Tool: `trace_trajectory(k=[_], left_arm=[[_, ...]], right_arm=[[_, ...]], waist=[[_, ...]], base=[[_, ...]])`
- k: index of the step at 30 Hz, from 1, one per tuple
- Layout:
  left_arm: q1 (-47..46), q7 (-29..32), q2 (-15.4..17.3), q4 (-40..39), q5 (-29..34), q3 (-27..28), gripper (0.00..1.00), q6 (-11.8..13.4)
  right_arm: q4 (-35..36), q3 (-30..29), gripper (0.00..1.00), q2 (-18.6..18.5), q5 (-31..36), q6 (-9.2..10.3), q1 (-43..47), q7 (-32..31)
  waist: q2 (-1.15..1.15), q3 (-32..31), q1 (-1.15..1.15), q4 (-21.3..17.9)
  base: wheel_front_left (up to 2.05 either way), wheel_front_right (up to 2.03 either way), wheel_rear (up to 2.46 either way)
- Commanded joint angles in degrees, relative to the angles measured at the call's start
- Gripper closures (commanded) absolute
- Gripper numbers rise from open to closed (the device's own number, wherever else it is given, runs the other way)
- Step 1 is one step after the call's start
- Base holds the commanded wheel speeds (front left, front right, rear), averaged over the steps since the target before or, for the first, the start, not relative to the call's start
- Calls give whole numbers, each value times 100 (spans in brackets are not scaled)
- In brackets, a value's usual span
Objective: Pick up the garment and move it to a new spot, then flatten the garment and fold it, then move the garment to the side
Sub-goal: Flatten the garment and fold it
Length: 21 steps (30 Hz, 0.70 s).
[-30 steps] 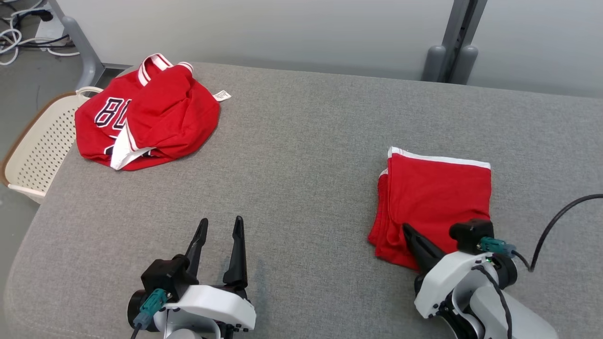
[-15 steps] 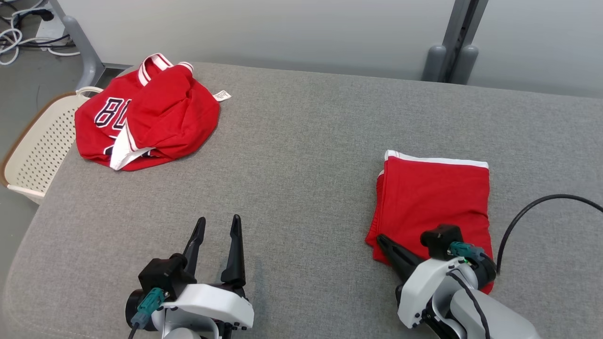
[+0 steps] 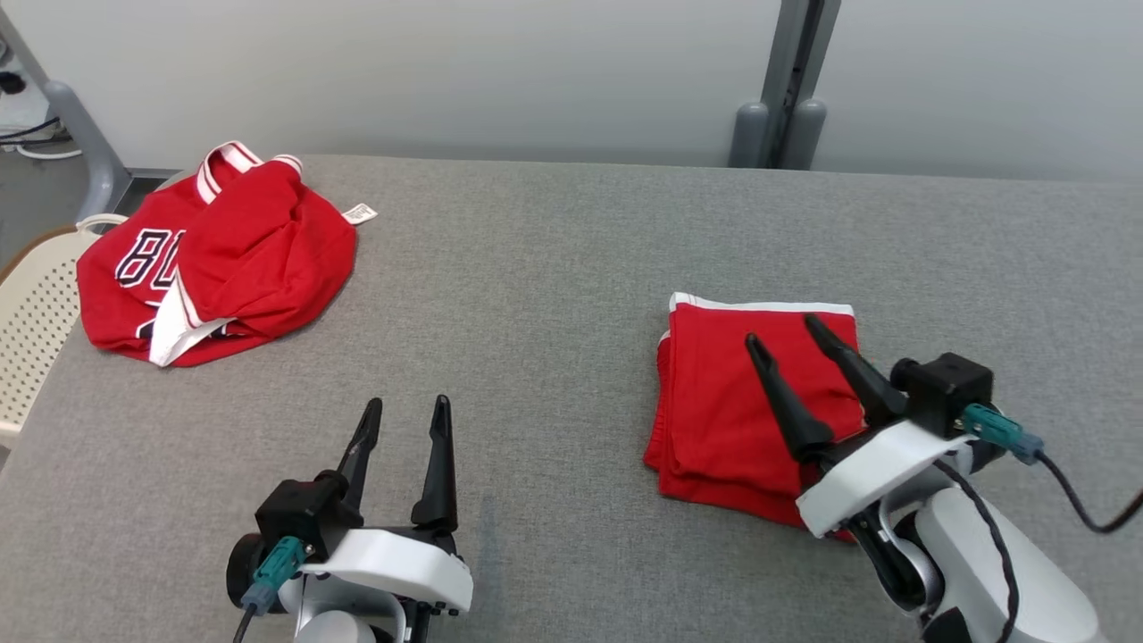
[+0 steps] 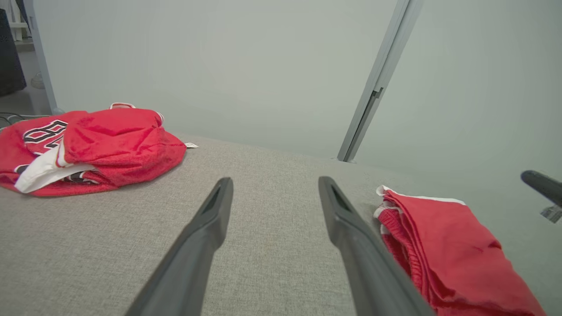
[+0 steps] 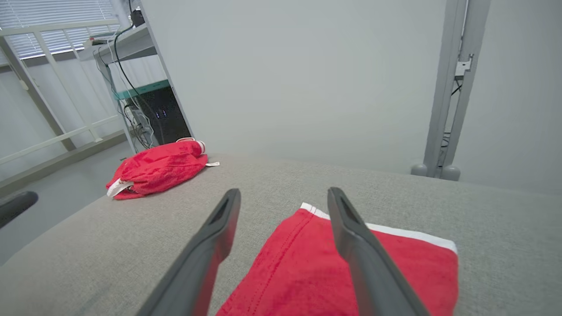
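Both gape wide and empty: left claw [image 3: 407, 401] over the grey table [image 3: 554, 268], right claw [image 3: 780, 329] over the folded red garment [image 3: 714, 402].

Likely lab: cables [image 5: 137, 131], computer [image 5: 164, 115]

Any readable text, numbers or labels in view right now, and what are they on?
"BU" (perhaps "80"), cut off by folds: on the crumpled red jersey.
White tag at the jersey's edge: too small to read.
Folded red garment: no text seen.
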<state>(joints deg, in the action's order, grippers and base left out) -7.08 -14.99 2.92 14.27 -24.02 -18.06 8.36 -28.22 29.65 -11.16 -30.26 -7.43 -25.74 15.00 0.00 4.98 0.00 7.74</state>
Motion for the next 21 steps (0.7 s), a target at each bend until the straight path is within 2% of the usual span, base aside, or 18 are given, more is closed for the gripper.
trace_trajectory(k=[1, 5, 13, 21], left_arm=[[-84, -27, 42, 13, 56, 58, 0, -45], [-91, -21, 62, 15, 111, 134, 0, -71], [137, -21, 85, -39, 293, 314, 0, -97], [526, -21, 60, -139, 429, 457, 0, -112]], right_arm=[[266, -355, 0, 1, 237, -12, 223, 27], [693, -972, 0, 96, 572, -12, 544, 27], [1649, -2395, 0, 524, 1151, -12, 1541, 27], [2094, -2824, 0, 771, 1466, -12, 2290, 28]], waist=[[0, -86, 0, -141], [0, -146, 0, -276], [0, -291, 0, -507], [0, -403, 0, -610]], base=[[0, 0, 0], [0, 0, 0], [0, 0, 0], [0, 0, 0]])
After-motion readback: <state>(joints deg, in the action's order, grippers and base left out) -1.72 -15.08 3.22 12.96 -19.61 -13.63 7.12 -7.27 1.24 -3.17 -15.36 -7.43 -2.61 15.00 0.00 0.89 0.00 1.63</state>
